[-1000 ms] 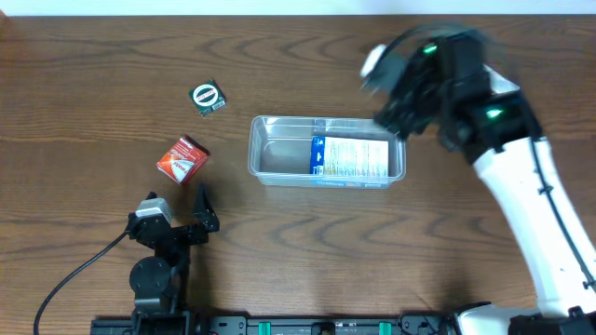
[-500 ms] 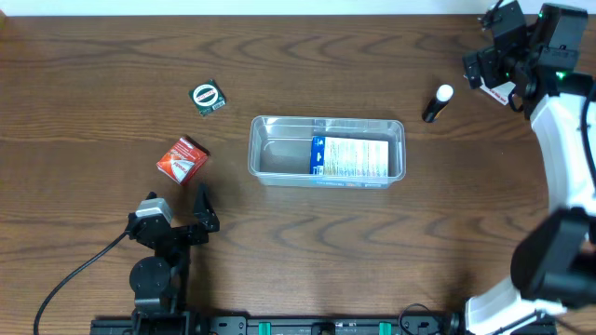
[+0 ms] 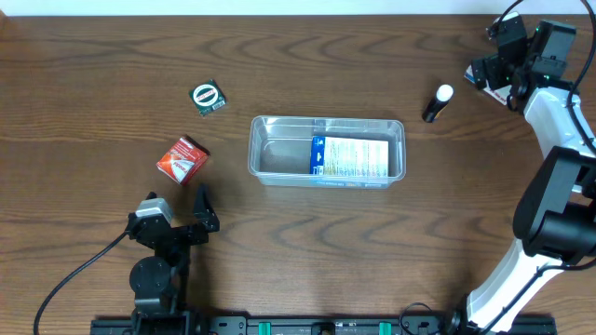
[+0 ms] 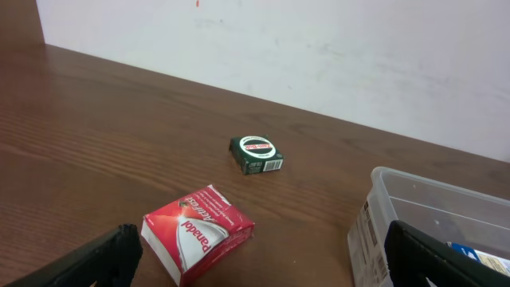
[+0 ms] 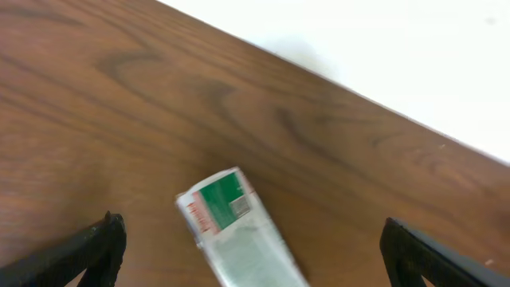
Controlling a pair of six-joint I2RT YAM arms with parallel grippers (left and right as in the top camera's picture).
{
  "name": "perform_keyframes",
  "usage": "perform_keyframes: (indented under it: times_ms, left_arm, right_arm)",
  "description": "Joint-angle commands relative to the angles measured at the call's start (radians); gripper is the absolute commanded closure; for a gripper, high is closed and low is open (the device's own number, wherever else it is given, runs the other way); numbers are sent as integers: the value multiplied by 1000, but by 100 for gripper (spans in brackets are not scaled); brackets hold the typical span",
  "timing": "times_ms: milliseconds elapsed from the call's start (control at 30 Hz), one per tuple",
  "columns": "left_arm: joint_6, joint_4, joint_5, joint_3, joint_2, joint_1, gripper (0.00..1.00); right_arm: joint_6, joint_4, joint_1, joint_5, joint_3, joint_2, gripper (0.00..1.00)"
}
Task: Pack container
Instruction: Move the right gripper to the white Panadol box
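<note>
While left hand (image 4: 259,249) and right hand (image 5: 251,237) gape empty, blurred packet (image 5: 227,209) cut off, container (image 4: 422,191) cropped.

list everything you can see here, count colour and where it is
container: one, clear plastic, centre of the table
packet: one, blue and white, lying inside the container's right half
red box: one, red with white print, on the table left of the container
green box: one, dark green with a white oval, on the far side of the red box
tube: one, black with a white cap, on the table at the container's far right
table: one, brown wood
cable: one, black, near left
left gripper: one, black, open and empty, near the red box
right gripper: one, black, open and empty, far right beyond the tube
</note>
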Motion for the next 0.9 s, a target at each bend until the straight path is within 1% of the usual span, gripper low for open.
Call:
perform_keyframes:
  times_ms: [0,167,333,467,500,600,733,867]
  left_arm:
    - [5,-32,-10,-22,0,5,2]
    - [5,-32,-10,-22,0,5,2]
    - [5,-32,-10,-22,0,5,2]
    - [5,-32,-10,-22,0,5,2]
    - [5,-32,-10,-22,0,5,2]
    - [5,-32,-10,-22,0,5,2]
    - [5,-32,-10,-22,0,5,2]
    - [5,-32,-10,-22,0,5,2]
  right_arm:
    - [-56,31,-13,-16,8,43,1]
    - [-55,71,-21,-16,8,109,1]
    - [-53,71,-33,-16,8,151,1]
    - [2,35,-48,-2,24,162,1]
    - [9,-4,-48,4,46,162,1]
    - [25,-200,-44,40,174,162,1]
    - [40,-490,-37,75,416,163,1]
    - [42,-653,-36,74,601,163,1]
